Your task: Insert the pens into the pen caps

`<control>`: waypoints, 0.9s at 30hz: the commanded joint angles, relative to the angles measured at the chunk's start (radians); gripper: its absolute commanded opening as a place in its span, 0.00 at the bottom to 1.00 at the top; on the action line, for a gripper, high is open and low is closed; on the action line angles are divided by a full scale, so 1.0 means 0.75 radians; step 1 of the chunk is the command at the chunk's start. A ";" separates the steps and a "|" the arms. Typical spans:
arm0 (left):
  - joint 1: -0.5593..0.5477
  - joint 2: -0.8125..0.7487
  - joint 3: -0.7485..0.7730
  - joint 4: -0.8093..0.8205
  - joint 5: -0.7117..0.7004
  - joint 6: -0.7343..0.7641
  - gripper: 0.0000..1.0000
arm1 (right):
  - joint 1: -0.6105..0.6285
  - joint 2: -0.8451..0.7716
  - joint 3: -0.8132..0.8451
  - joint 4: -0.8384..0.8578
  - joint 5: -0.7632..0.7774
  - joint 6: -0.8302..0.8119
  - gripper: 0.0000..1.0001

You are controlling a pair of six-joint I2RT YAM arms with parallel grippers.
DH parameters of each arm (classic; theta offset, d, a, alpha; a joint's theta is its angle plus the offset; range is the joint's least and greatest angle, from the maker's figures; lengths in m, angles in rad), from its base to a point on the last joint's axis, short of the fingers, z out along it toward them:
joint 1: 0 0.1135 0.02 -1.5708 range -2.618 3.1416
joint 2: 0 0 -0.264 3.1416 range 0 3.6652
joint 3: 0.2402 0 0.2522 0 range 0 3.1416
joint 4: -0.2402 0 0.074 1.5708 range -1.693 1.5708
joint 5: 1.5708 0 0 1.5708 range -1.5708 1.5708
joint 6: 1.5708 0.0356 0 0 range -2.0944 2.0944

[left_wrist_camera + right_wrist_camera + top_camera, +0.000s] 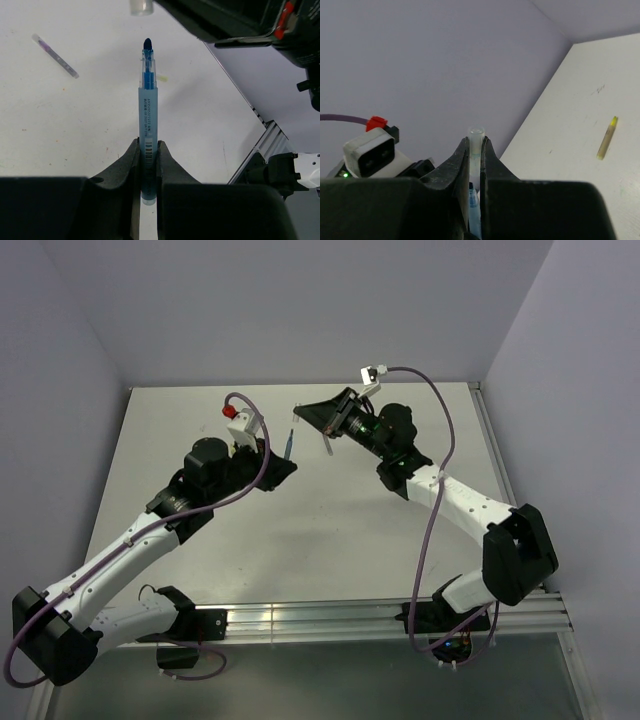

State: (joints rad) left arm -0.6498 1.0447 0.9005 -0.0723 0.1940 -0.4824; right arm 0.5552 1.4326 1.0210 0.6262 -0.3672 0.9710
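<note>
My left gripper [148,146] is shut on the blue pen [148,95], whose bare dark tip points away from me. A pale cap [141,6] shows at the top edge, a short gap beyond the tip. My right gripper [475,143] is shut on that clear pen cap [476,133]; the blue pen [474,212] shows just below it between the fingers. In the top view the left gripper [282,468] with the blue pen [290,444] faces the right gripper [322,428] with the cap [327,443] above the table's middle back.
A grey-purple pen [55,55] lies on the white table at the upper left of the left wrist view. A yellow pen [606,145] lies on the table at the right of the right wrist view. A metal rail [380,618] runs along the near edge.
</note>
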 commanded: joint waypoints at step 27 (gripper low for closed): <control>-0.005 -0.018 0.010 0.051 -0.021 0.036 0.00 | 0.072 -0.033 0.038 0.047 0.046 -0.084 0.00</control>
State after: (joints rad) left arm -0.6498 1.0447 0.9005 -0.0711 0.1852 -0.4721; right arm 0.5957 1.4509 1.0218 0.6250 -0.3412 0.9272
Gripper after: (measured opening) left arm 0.147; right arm 0.100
